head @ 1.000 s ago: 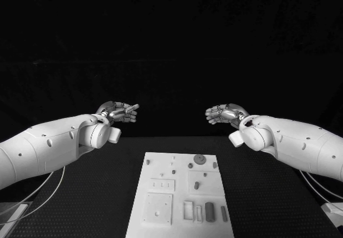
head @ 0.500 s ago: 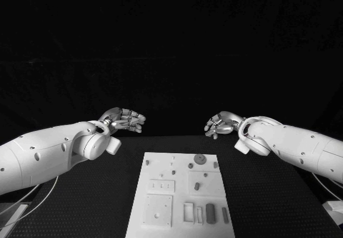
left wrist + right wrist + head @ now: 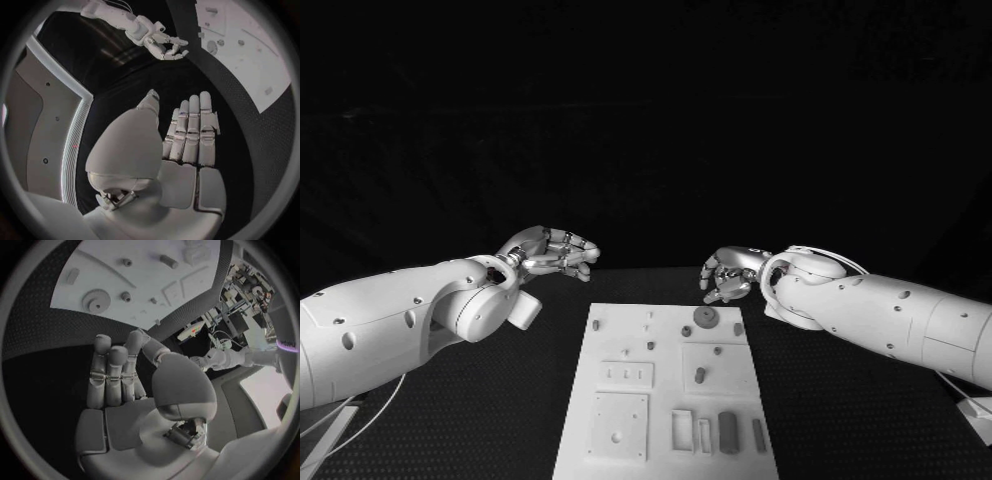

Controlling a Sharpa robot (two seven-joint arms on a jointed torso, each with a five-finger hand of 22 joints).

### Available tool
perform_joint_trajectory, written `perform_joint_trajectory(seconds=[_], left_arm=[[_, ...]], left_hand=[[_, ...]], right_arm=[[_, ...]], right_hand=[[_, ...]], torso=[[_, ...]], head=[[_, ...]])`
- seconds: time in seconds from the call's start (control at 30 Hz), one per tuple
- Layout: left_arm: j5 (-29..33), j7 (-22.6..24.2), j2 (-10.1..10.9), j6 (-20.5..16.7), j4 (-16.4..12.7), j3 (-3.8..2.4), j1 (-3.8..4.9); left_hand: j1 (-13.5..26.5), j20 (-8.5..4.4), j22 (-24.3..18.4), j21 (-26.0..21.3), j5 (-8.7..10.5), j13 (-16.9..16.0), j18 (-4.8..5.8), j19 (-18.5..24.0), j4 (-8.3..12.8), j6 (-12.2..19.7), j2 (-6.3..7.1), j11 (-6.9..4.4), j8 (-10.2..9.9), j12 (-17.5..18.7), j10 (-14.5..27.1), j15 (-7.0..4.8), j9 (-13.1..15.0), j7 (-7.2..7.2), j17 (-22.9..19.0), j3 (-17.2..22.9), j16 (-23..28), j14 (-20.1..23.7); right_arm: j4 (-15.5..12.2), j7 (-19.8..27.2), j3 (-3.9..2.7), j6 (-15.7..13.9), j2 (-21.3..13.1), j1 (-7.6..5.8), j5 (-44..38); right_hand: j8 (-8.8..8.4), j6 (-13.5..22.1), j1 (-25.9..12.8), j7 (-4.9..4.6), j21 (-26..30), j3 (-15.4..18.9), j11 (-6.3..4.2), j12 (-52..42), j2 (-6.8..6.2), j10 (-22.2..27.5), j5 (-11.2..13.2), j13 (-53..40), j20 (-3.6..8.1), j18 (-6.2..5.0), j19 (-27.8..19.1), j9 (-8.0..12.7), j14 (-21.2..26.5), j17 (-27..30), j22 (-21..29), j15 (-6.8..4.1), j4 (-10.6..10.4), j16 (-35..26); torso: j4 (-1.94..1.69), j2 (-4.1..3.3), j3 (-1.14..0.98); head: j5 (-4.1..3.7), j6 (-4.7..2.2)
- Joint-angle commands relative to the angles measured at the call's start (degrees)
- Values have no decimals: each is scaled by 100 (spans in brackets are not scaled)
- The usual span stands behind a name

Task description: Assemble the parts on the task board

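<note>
Lying flat along the middle of the black counter (image 3: 459, 420), the white task board (image 3: 664, 400) carries its small grey parts, among them a round gear (image 3: 707, 316) near the board's far edge. The right arm has dropped lower and both have drawn inward since a second ago. The right robot hand (image 3: 728, 276) now hangs just beyond the board's far right corner, close above the gear, its fingers curled and holding nothing. The left robot hand (image 3: 557, 250) hovers off the far left corner, its fingers partly open, likewise holding nothing.
</note>
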State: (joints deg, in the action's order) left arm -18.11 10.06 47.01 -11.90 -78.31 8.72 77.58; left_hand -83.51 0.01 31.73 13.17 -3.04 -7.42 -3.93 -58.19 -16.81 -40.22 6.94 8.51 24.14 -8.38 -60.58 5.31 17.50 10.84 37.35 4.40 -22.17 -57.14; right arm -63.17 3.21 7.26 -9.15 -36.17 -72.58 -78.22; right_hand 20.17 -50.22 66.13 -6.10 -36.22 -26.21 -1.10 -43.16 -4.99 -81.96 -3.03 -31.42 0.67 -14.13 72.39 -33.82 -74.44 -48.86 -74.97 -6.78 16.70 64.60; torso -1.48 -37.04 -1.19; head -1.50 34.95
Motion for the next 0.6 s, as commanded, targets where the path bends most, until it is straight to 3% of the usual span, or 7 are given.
perform_joint_trajectory(seconds=[0.03, 0.2, 0.33, 0.47, 0.53, 0.57, 0.6], left_arm=[[-79, 121, -54, 85, 2, 0, 2], [-63, 101, -84, 68, 34, 5, -7], [-62, 81, -44, 44, 16, 6, -9], [-49, 78, -55, 44, 42, 7, -14], [-49, 56, -53, 75, 36, 8, -16], [-49, 57, -56, 83, 39, 8, -18], [-49, 58, -60, 79, 40, 9, -20]], left_hand=[[59, -31, -6, -27, -8, 6, 28, -13, 6, 38, -13, 38, -33, 27, 15, -2, -6, 57, 13, 49, 26, -41], [62, -33, -6, -28, -8, 6, 29, -15, 7, 39, -14, 40, -37, 35, 18, -3, -7, 62, 19, 52, 29, -43], [68, -36, -7, -39, -7, 14, 36, -13, 9, 39, -13, 59, -49, 78, 50, -3, -9, 85, 40, 62, 46, -39], [69, -37, -7, -42, -8, 15, 38, -12, 9, 36, -14, 63, -50, 87, 56, -2, -8, 88, 45, 65, 51, -37], [69, -37, -7, -44, -8, 15, 39, -12, 9, 33, -20, 64, -50, 94, 58, -2, -7, 89, 50, 70, 54, -37], [70, -37, -7, -45, -8, 15, 40, -12, 8, 32, -25, 65, -51, 96, 58, -2, -7, 91, 53, 72, 56, -37], [72, -37, -7, -45, -8, 15, 40, -12, 8, 31, -28, 67, -51, 98, 58, -2, -7, 93, 54, 73, 57, -37]], right_arm=[[-88, -394, -2, -134, 12, 32, -772], [-216, -529, -3, -173, 5, 110, -1011], [-281, -550, -3, -440, 21, 199, -999], [-350, -467, -3, -663, 3, 229, -940], [-410, -408, -3, -677, -7, 238, -909], [-438, -403, -3, -641, -8, 248, -905], [-468, -411, -3, -650, -15, 257, -921]], right_hand=[[-84, 12, -58, -47, -569, 85, 82, -1287, -55, 400, 63, -1148, 130, -87, 112, 17, 88, -600, -174, 63, 2, 812], [-209, 57, -173, -82, -1180, -25, 184, -2152, -58, 1071, 5, -2085, 202, -87, -105, 33, 328, -919, -174, 112, -20, 1193], [-285, 87, -275, -141, -1289, -192, 209, -2247, -85, 1353, 24, -2320, 182, -87, -390, 30, 468, -962, -136, 162, -23, 1223], [-310, 70, -326, -131, -1015, -436, 207, -1308, -137, 1951, 31, -1834, 37, -18, -871, -4, 875, -604, -50, 155, -19, 588], [-328, 70, -274, -154, -784, -610, 208, -403, -168, 1899, 32, -1190, -65, -17, -1011, -45, 878, 40, 81, 205, -1, -271], [-356, 108, -253, -194, -770, -647, 259, -1, -167, 2196, 5, -963, -67, -33, -1009, -38, 841, 114, 91, 250, -33, -346], [-374, 131, -175, -200, -799, -689, 362, 605, -230, 2805, -68, -644, -43, -69, -963, -34, 729, 131, 78, 415, -42, -320]], torso=[[-55, -155, -16], [-81, -252, -30], [-97, -319, -28], [-94, -371, -36], [-99, -395, -37], [-99, -408, -38], [-97, -419, -38]], head=[[-1, -18], [-15, -3], [-65, 1], [-34, 21], [-40, 25], [-37, 20], [-35, 17]])
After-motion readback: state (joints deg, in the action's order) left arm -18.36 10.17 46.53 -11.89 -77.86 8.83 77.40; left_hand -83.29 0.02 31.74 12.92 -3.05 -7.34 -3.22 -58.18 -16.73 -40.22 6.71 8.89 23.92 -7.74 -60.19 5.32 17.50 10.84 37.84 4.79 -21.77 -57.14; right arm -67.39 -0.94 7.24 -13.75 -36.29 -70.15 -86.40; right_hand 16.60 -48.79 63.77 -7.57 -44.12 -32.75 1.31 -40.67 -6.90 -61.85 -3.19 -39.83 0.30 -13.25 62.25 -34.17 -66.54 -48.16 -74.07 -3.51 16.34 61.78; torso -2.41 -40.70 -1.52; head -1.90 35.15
